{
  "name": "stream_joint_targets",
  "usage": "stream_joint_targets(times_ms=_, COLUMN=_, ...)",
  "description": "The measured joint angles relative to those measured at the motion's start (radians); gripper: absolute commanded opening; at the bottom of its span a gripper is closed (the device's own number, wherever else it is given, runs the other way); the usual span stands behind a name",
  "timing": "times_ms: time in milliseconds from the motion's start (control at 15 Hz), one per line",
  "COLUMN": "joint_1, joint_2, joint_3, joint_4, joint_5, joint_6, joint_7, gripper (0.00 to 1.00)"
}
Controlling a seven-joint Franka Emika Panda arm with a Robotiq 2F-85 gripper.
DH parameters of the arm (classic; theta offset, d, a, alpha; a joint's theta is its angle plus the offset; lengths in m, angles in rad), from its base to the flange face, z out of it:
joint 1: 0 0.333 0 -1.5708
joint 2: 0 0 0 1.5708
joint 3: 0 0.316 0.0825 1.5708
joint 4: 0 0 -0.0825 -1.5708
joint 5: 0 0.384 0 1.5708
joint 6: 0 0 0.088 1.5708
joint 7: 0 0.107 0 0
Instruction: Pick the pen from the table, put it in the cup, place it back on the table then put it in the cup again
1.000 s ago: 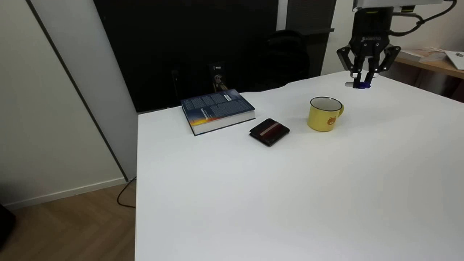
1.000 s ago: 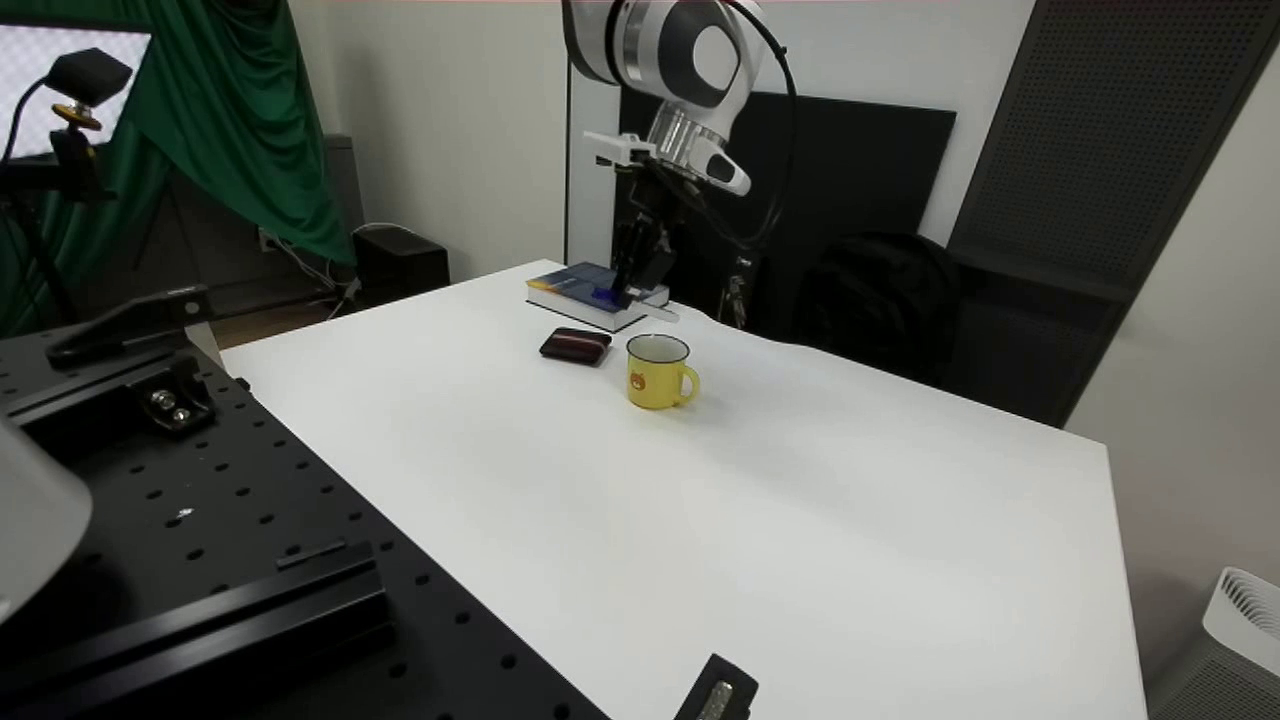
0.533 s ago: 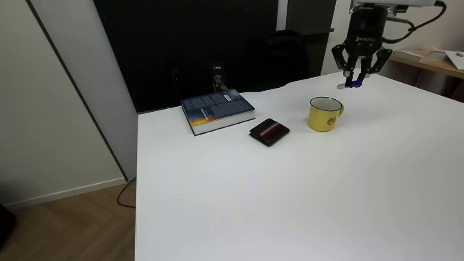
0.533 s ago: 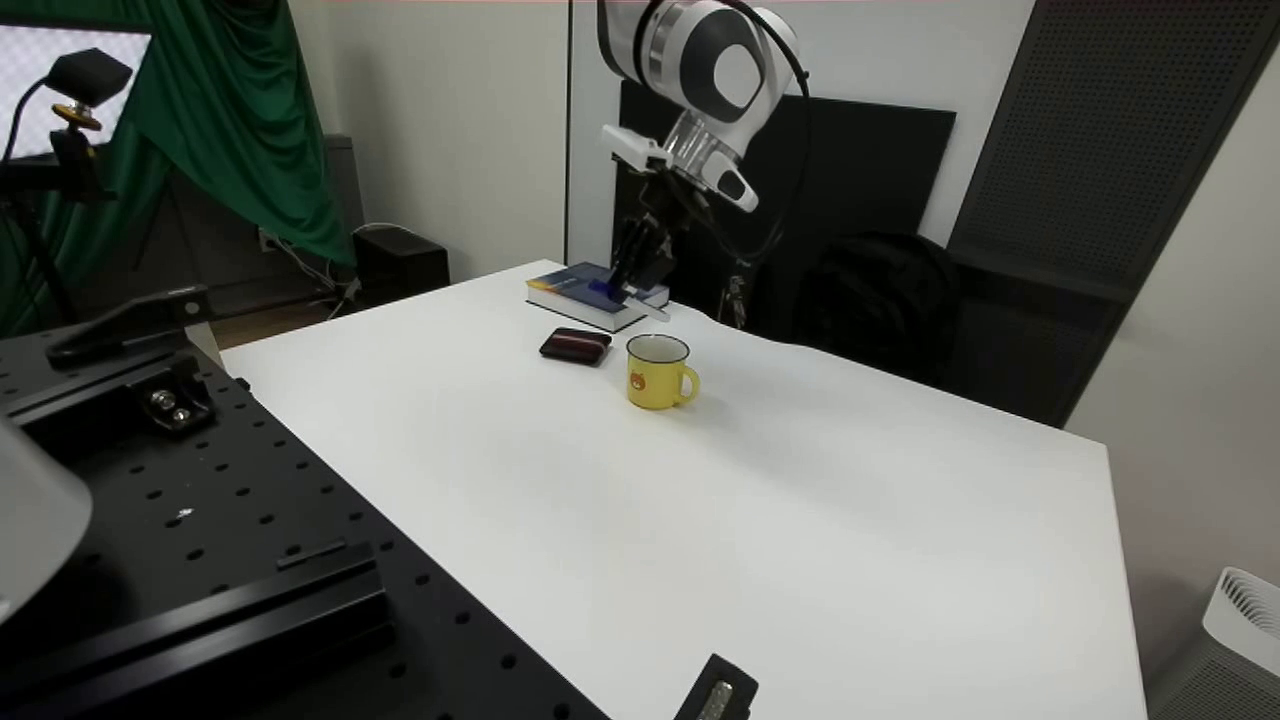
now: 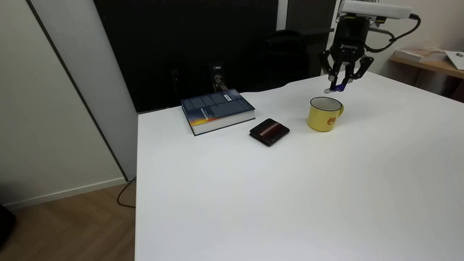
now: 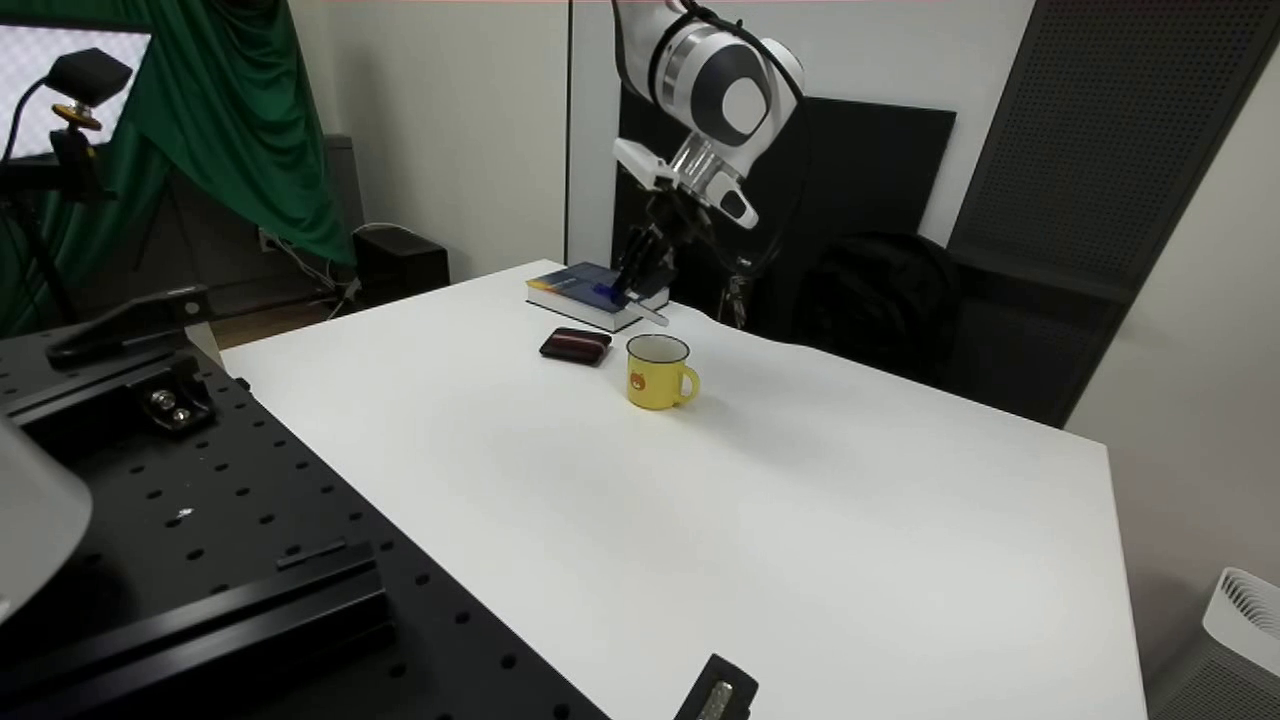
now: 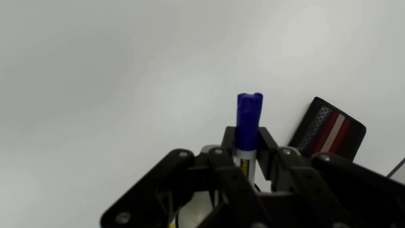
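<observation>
Wrist view: tool (image 7: 247,138) pinches the pen (image 7: 248,122), label (image 7: 245,166) showing; only the exterior views include the book (image 5: 218,109).

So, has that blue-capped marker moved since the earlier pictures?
Yes: in an exterior view, the blue-capped marker has shifted left across the picture, toward the unmoved yellow mug.

A striped wallet (image 5: 269,133) lies near a blue book (image 5: 219,108), a green curtain (image 6: 235,150) well apart.
</observation>
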Motion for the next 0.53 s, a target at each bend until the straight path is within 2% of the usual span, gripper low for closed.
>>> stream_joint_targets(times_ms=533, joint_1=-0.03, joint_2=0.141, joint_3=-0.001, joint_4=0.172, joint_5=0.03, joint_6=-0.075, joint_7=0.057, gripper=0.05)
